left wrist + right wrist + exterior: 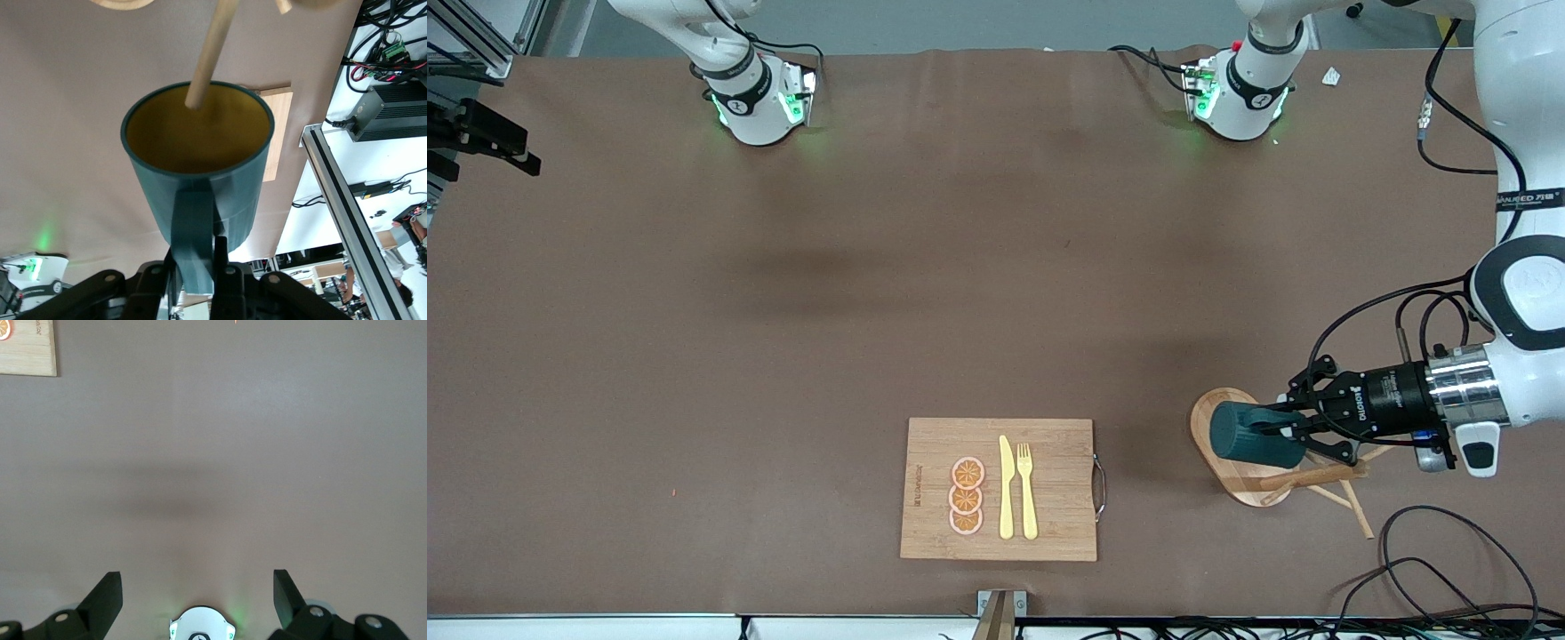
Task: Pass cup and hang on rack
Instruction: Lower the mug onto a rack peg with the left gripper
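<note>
The cup (1249, 436) is being held on its side by the left gripper (1303, 425), whose fingers (220, 257) are being kept pinched tight on the cup's handle (192, 243). The teal body is being carried straight out ahead of the fingertips, over the oval base of the rack (1227, 444), toward the middle of the table (783, 311). In the left wrist view, the cup's open mouth is being turned toward the gripper's camera, and a wooden peg (210, 57) of the rack is being shown with its tip at the rim, reaching into the yellowish inside; whether peg and cup are touching cannot be told. More pegs and the post are being seen just below the gripper in the front view.

The right gripper (197, 587) is being held wide apart with nothing between its fingers, over bare table. Ahead of it, well apart, a corner of the bamboo cutting board (27, 350) is being shown. On that board (1000, 489), three orange slices (967, 496), a yellow knife (1006, 489) and a yellow fork (1027, 491) are being displayed side by side.
</note>
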`<state>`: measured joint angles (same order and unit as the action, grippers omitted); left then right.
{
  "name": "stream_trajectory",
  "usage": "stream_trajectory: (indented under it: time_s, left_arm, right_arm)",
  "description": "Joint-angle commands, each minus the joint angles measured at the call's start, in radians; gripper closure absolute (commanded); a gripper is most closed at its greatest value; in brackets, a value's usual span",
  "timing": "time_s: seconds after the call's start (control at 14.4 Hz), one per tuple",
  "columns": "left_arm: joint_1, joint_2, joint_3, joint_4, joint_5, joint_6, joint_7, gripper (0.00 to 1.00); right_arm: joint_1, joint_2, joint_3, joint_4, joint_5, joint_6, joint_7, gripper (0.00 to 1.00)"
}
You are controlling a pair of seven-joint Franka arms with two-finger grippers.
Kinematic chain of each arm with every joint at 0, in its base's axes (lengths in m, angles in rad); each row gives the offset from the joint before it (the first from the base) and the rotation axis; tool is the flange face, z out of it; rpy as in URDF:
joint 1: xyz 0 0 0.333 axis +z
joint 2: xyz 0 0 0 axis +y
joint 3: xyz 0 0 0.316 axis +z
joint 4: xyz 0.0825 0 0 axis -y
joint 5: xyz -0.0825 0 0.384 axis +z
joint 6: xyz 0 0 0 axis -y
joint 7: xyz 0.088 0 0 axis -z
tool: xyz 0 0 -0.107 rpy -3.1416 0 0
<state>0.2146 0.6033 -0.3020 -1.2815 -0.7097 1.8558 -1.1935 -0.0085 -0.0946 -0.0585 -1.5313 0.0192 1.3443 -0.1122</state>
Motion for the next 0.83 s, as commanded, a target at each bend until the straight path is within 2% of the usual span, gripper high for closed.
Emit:
stream_trajectory:
  time_s: [0.0,0.76]
  left_arm:
    - [0.034,0.006,-0.005,0.013,-0.024,-0.046,0.058,0.99]
    - [0.077,0.039,-0.003,0.011,-0.062,-0.083,0.134,0.98]
  right_arm:
    - [-0.013,-0.031,0.011,-0.03,0.012,0.01,0.005,0.0]
    - [-0.01,-0.031,0.012,-0.03,0.008,0.009,0.002,0.0]
